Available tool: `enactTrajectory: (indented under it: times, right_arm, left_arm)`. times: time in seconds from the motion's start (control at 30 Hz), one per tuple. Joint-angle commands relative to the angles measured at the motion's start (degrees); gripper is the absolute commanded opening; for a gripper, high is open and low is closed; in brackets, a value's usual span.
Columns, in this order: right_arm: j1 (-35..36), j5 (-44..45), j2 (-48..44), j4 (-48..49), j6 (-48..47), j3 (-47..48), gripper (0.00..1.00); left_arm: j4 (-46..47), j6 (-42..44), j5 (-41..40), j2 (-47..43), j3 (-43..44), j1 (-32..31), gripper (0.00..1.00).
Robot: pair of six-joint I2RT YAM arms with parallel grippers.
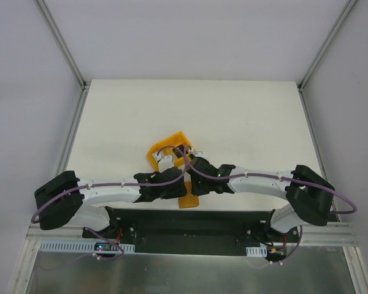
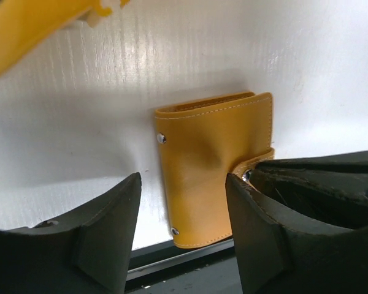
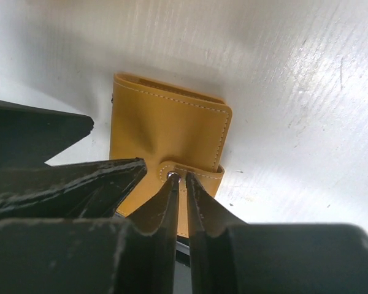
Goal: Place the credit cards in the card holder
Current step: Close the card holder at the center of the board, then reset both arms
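Looking down both wrist views, I am seeing the card holder [image 3: 165, 135] lying closed and flat on the counter [image 2: 80, 110], right at its near edge and between the two arms. Its long axis is running away from that edge, roughly in line with both sets of fingers. Its snap tab [image 3: 193, 170] is wrapping over the side facing the right arm. The right jaws are sitting with only a slit between them, tips at the tab's stud. I cannot tell whether they are pinching the tab or merely touching it. The left jaws are standing about half open over the holder's body, gripping nothing. I am judging the right arm to be the one that has just pressed the tab shut, with the left placed to steady the holder. No cards are showing in either wrist view.
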Motion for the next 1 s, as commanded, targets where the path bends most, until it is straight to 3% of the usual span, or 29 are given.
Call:
enactTrajectory:
  times: [0.0,0.07,0.17,0.37,0.83,0.97]
  right_arm:
    - [-2.54,-4.11,-3.94,0.35,-4.19,0.62,0.16]
    - [-3.69,-5.61,-5.87,3.35,-5.43,0.09,0.24]
    - [-5.27,-6.14,-8.68,5.29,-7.45,0.09,0.37]
    - [-9.13,-5.27,-14.57,4.77,-9.91,-1.31,0.57]
    - [-21.88,-4.03,-25.12,0.55,-10.88,-9.93,0.70]
    - [-26.01,-3.95,-26.00,-1.82,-11.67,-10.28,0.73]
  left_arm:
    - [-1.31,3.91,-4.30,-5.51,0.01,-0.04,0.62]
    - [-3.15,5.49,-6.32,-7.44,0.80,0.05,0.73]
    - [-6.49,6.90,-9.22,-11.13,1.94,0.57,0.98]
    - [-10.27,9.10,-11.52,-18.69,1.07,3.99,0.99]
    - [-15.81,9.98,-8.62,-28.28,-4.47,13.93,0.99]
    - [-17.22,8.84,-4.14,-29.42,-5.78,20.34,0.99]
